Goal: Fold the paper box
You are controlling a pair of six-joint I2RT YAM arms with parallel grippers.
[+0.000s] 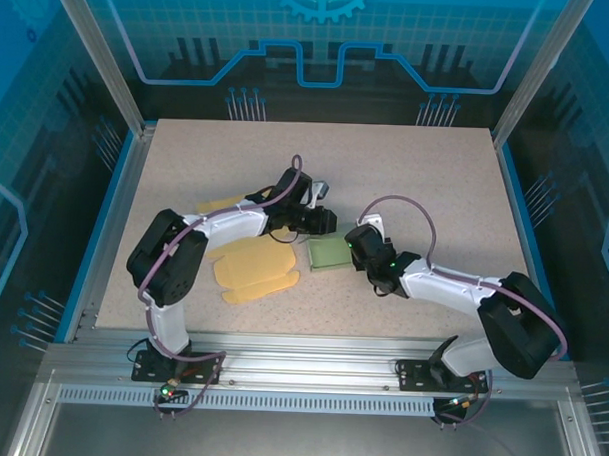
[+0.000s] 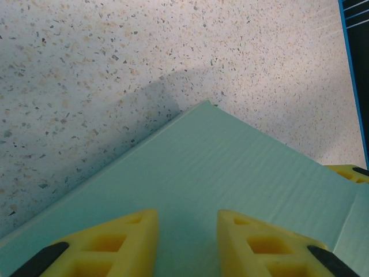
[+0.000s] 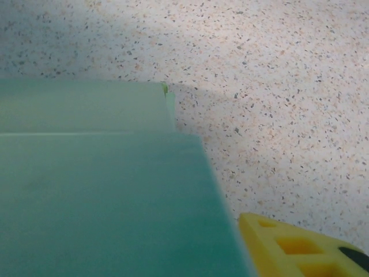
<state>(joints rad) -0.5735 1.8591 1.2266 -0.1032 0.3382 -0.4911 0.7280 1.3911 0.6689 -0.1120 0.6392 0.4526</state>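
Speckled beige table [image 1: 187,154] inside an enclosure with blue patterned walls [image 1: 48,129], seen from above, with two robot arms reaching in from the near edge. One small green paper box [image 1: 329,254] lies flat near the middle of the table, between the two grippers. The left gripper [image 1: 323,221] hovers at its far edge, and the right gripper [image 1: 356,248] is at its right edge. Two patches of flat yellow card [image 1: 251,274] show on either side of the left arm; whether they join is hidden. From the left wrist, two yellow fingers [image 2: 135,236] stand apart over the green panel with nothing between them. From the right wrist, one yellow finger [image 3: 288,245] sits just beside two stepped green panels; whether this gripper is grasping or released cannot be told.
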